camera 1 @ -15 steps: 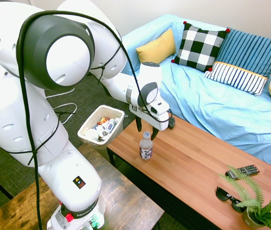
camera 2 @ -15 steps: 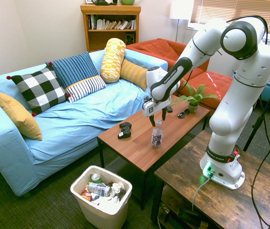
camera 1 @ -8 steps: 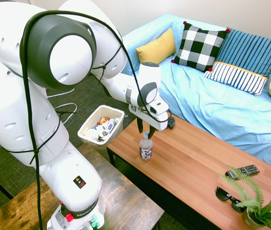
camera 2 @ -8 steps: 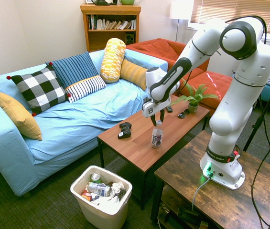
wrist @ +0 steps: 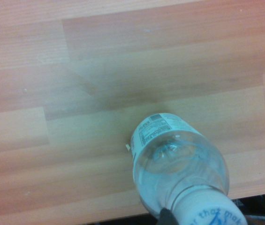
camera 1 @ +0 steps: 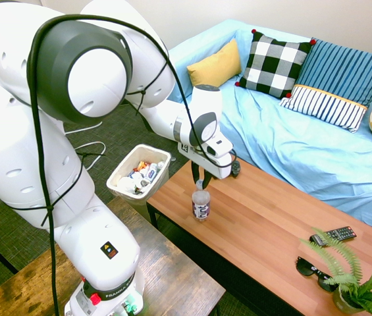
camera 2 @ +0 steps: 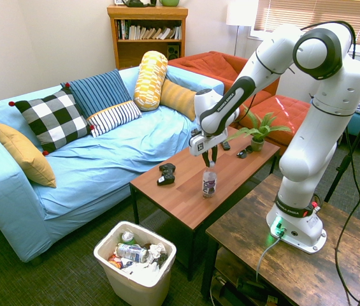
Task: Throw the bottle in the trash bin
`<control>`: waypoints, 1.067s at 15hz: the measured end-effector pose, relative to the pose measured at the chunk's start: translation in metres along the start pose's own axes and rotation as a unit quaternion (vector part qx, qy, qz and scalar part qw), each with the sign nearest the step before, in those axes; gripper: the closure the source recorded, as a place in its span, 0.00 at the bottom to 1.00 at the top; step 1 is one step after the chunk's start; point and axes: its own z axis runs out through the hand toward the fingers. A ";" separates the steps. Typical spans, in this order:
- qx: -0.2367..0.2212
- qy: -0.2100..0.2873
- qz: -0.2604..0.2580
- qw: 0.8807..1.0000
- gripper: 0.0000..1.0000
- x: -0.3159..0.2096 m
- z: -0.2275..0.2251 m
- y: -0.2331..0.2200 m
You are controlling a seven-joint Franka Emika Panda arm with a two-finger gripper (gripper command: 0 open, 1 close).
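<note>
Clear plastic bottle [camera 1: 201, 204] stands upright on wood-grain table [camera 1: 271, 230], gripper [camera 1: 201, 180] clamping its cap.

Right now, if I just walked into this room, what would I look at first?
Probably the big white robot arm, reaching over the wooden coffee table, with its gripper closed on the cap of a small bottle standing upright near the table's edge. Next, the white trash bin on the floor by the table's end, already full of rubbish. Behind it all is the bright blue sofa with colourful cushions.
</note>
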 end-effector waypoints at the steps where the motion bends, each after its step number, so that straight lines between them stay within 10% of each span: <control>1: 0.014 0.008 -0.005 1.000 1.00 -0.005 -0.014 -0.007; 8: 0.102 0.117 -0.064 0.986 1.00 -0.158 -0.146 -0.119; 16: 0.066 0.121 -0.143 0.980 1.00 -0.313 -0.044 -0.262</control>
